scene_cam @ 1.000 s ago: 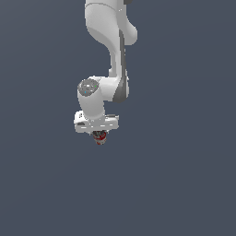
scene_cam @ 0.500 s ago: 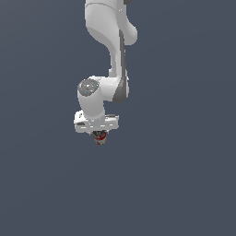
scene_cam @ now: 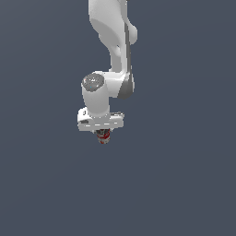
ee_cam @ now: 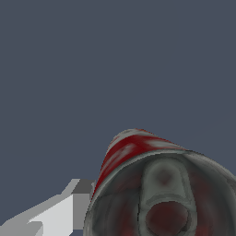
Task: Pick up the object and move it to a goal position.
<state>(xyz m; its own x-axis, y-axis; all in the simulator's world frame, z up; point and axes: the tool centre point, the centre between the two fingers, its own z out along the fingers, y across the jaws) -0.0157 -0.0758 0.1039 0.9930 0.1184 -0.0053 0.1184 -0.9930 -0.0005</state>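
Gripper hangs at about 6 o'clock under the white arm, jaws closed tight on the can, which fills the lower right of the wrist view. Risk: can is wide between the fingers, may slip out in transit. Plain grey backdrop; no tabletop edge or goal marker visible.

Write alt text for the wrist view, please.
A red and white can fills the lower part of the frame, its dark grey round end toward the camera, beside one pale gripper finger. Behind is plain dark blue-grey background.
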